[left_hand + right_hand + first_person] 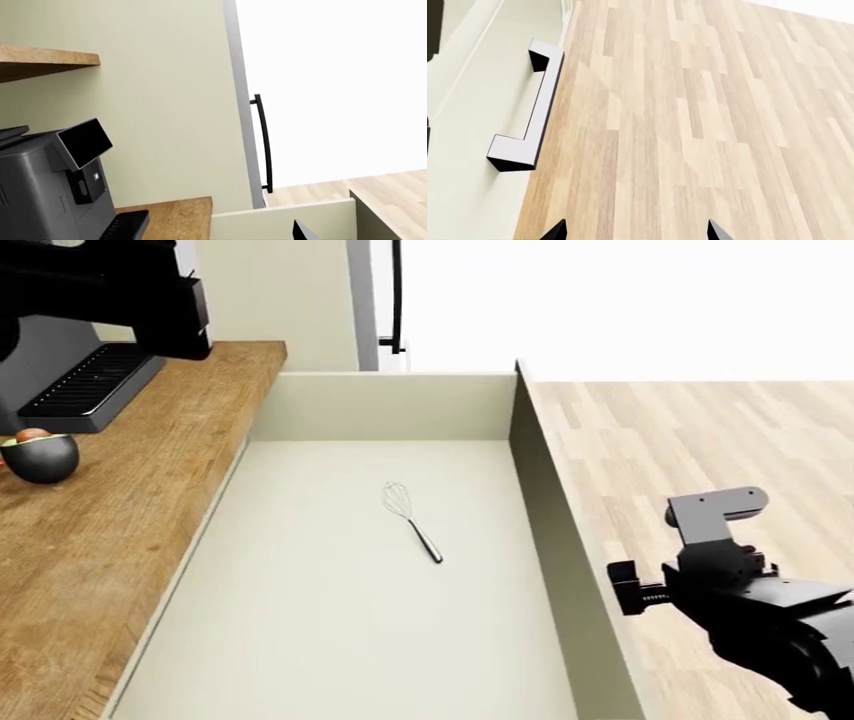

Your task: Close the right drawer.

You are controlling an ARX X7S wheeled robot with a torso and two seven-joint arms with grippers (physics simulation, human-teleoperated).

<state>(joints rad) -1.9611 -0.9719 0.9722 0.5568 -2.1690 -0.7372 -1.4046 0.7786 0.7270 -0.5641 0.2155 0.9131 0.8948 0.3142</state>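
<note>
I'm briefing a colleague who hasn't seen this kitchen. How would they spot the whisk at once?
Start at the wooden countertop, then look into the big open cream drawer beside it. On its pale floor lies the whisk, alone: a thin wire head with a slim silver handle, the only thing inside the drawer.

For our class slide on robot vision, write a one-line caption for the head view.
Open right drawer holding a whisk, with the right gripper beside it over the wood floor.
</note>
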